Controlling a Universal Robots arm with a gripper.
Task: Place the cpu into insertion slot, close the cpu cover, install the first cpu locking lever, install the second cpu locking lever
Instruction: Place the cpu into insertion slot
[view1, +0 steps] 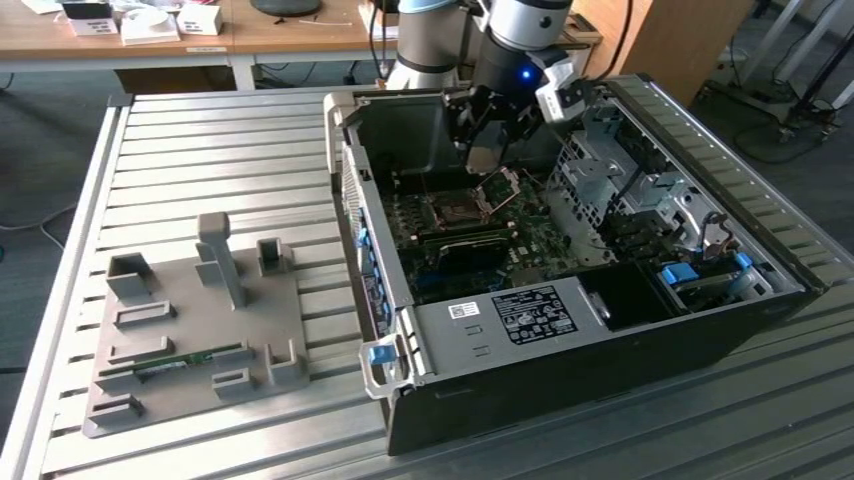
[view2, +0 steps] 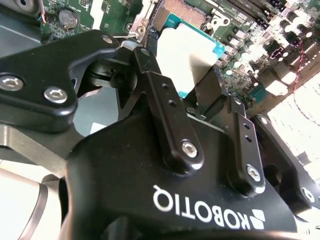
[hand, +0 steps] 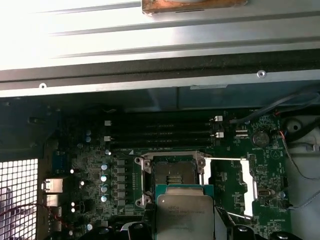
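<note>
Black metal gripper (view2: 180, 67) looms closest in the second wrist view; we see its fingers (view2: 162, 100) pinched on the square silver-lidded cpu (view2: 187, 50). In the first wrist view, the dark square insertion slot (hand: 172, 175) lies just beyond the chip's edge, with the silvery cpu cover (hand: 250, 187) standing open beside it. In the exterior view, the arm (view1: 514, 30) reaches steeply down into the black case (view1: 587, 340).

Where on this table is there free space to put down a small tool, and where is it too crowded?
Free: the slatted table between the grey fixture plate and the wooden desk, and the near strip in front of the computer case. Crowded: inside the case, where the gripper holds the cpu near the insertion slot.
</note>
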